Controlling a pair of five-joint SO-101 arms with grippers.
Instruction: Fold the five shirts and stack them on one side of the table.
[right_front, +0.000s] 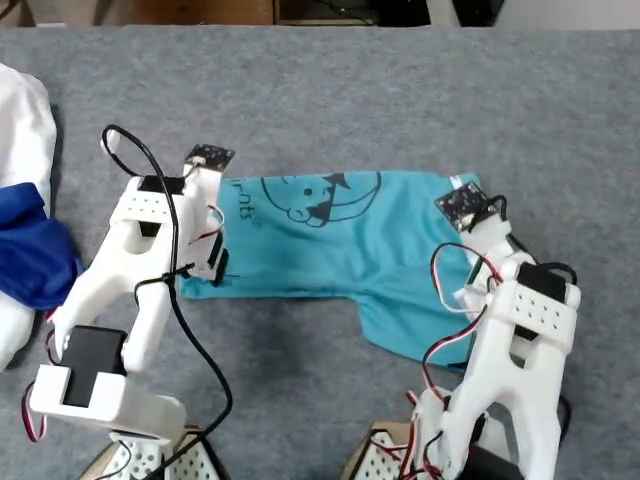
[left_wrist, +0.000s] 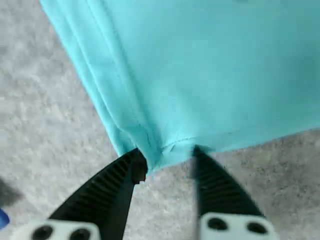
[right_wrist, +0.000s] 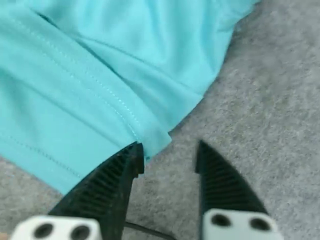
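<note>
Shirt (right_front: 330, 240) on table (right_front: 400, 90) (pile (right_front: 25, 230), perhaps clothes, leftward)

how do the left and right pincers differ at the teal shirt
The left pincer straddles a corner of the teal shirt, cloth between its tips; the right pincer has bare table in its gap, the hem beside one finger. Left is at the shirt's printed end, right at the other. Both are open.

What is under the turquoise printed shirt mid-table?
Around the turquoise printed shirt the grey felt table surface shows, so the shirt seems to lie directly on it. At its corners its own folded layers show. Whatever is beneath its middle is covered.
</note>
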